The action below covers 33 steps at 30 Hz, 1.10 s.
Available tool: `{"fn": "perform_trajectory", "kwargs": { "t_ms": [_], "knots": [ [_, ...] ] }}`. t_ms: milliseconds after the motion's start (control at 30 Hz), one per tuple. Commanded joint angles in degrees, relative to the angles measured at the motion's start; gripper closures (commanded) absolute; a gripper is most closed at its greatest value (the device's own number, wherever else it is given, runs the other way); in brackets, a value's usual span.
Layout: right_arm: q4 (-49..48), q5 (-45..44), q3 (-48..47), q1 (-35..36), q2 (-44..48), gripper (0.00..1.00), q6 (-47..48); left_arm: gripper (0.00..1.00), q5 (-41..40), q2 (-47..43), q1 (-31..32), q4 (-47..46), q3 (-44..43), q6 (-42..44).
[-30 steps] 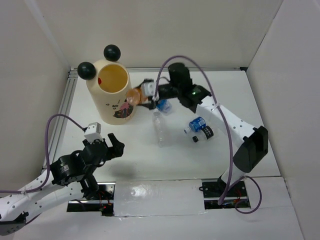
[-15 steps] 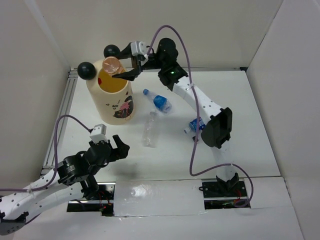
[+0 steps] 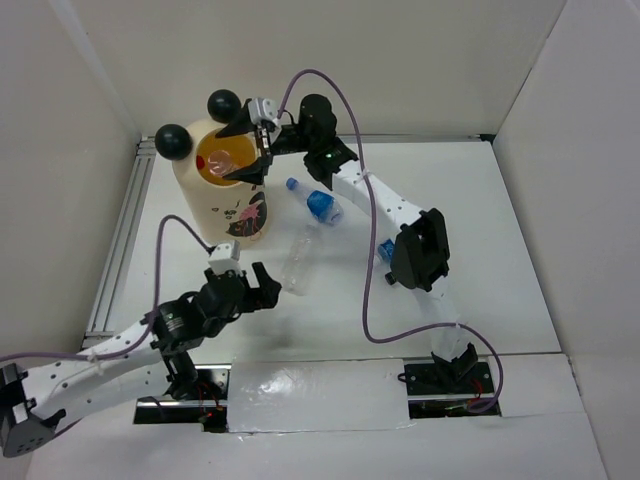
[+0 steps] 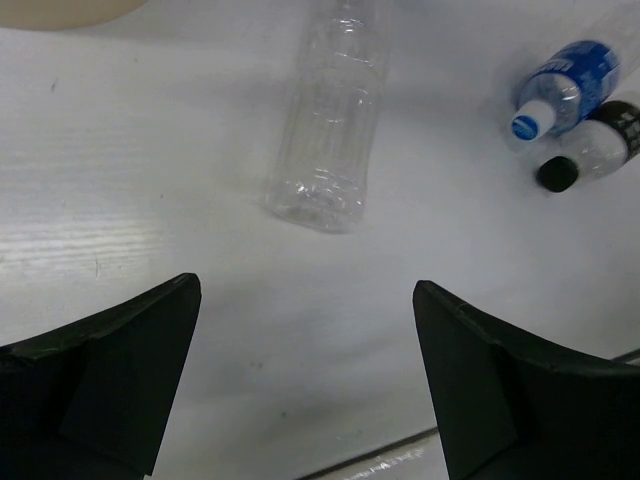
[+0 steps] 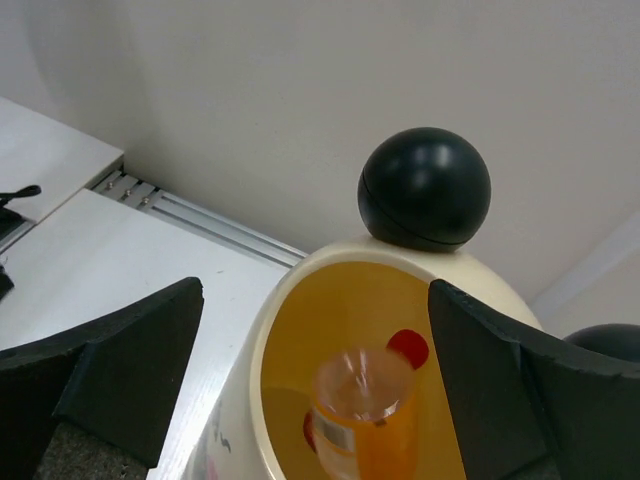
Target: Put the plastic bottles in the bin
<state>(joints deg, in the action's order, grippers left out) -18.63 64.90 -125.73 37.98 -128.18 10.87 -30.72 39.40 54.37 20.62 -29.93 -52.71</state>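
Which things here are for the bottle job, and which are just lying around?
Job: bin, orange bottle inside it, clear bottle, blue-capped bottle, white-capped bottle, black-capped bottle.
Just there: purple cables, metal rail.

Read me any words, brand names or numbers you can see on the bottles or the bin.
No text can be read in any view.
On the blue-label bottle: print too blurred to read.
On the black-label bottle: label too blurred to read.
On the orange bottle: a pale label band, nothing legible.
On the bin: only a cartoon face, no legible words.
On the clear bottle: no label visible.
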Motion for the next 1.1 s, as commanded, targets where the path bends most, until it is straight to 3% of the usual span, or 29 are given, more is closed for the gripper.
{"fn": "perform_trajectory", "kwargs": {
  "t_ms": [0,233,400,667,900,1067],
  "knots": [
    [4.73,1.54,-3.03,-0.97,3.1,0.0,3.97,0.0,1.1,8.04,-2.5,-14.18,0.14,7.43],
    [13.17,-2.49,2.32,-5.36,14.26,0.0,7.41,0.0,9.18,26.23,-8.31,-29.84,-5.83,19.3],
    [15.99,-4.78,15.15,-14.58,25.07,0.0,7.41,0.0,15.59,38.72,-10.42,-34.94,-13.12,26.95],
    [31.35,-6.9,30.96,-28.03,38.07,0.0,10.57,0.0,22.63,56.29,-10.95,-28.55,-29.11,32.49],
    [38.75,-3.3,42.47,-40.06,45.11,0.0,9.25,0.01,19.14,66.94,-10.34,-19.83,-35.37,33.55],
    [40.16,-0.14,48.21,-46.05,49.6,0.0,11.18,0.14,16.92,69.85,-9.72,-16.06,-37.83,34.08]
  ]
}}
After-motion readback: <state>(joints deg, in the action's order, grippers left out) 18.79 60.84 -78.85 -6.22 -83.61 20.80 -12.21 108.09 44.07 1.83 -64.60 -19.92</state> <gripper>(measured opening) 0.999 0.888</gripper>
